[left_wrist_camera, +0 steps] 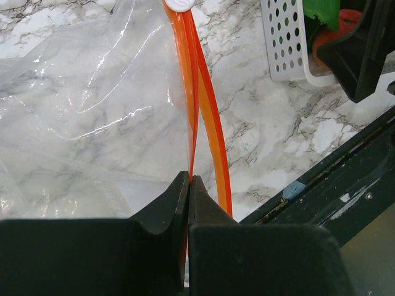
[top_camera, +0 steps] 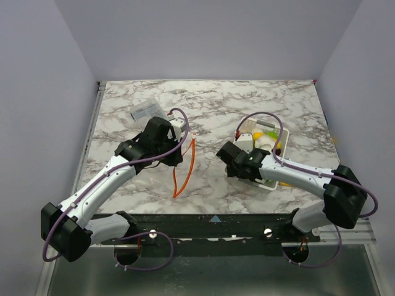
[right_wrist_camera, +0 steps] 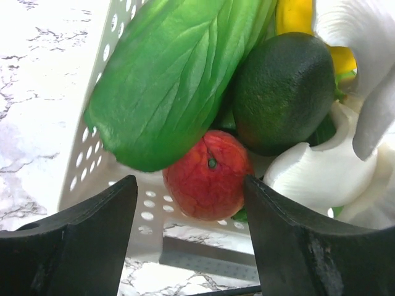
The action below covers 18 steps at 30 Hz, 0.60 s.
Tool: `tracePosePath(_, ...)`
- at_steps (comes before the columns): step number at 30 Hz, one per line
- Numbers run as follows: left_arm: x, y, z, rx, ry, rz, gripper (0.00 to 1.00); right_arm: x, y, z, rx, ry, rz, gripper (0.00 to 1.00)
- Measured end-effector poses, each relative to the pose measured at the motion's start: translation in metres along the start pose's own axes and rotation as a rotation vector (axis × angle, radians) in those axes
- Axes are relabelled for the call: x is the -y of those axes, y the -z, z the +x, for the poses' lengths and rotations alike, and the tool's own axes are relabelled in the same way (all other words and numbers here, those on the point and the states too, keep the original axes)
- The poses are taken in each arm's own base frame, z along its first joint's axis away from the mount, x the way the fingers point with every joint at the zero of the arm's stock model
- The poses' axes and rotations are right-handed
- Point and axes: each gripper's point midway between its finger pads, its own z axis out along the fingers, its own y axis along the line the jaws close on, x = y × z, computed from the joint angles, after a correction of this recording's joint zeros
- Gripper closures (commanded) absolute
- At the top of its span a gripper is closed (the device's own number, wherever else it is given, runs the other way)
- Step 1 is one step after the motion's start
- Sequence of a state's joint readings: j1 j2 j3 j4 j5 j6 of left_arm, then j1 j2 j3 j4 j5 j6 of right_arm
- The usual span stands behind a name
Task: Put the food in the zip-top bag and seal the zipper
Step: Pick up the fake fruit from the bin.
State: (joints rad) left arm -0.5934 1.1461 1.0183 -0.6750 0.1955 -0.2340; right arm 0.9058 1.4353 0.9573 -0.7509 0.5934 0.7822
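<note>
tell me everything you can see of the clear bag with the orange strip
The transparent soft plastic zip-top bag is thin, glossy and creased, and looks empty; the marble table shows through it. An orange-red zipper strip runs along its mouth: the two halves meet at a white slider at the far end and part toward the near end, so the mouth gapes slightly. The left gripper is shut on one half there. The film spreads over the table.

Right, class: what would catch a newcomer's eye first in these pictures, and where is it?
The orange-red zipper stands out against the marble table, pinched in the shut left tool. The open right tool hangs over the white basket, straddling a red fruit beside a big green leaf.
</note>
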Motion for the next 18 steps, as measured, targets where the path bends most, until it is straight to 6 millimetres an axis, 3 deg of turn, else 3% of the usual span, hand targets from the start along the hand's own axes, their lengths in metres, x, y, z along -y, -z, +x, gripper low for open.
tracePosePath(6,0.0,0.001,-0.001,0.005,-0.001,0.001,1.0,0.001,-0.02,0.011,-0.027,0.038,0.067,0.33)
tracePosePath(10,0.0,0.001,-0.001,0.005,-0.001,0.001,1.0,0.002,-0.03,0.02,-0.052,0.072,0.104,0.53)
tracePosePath(18,0.0,0.001,-0.001,0.005,-0.001,0.001,1.0,0.005,-0.024,0.015,-0.037,0.068,0.095,0.63)
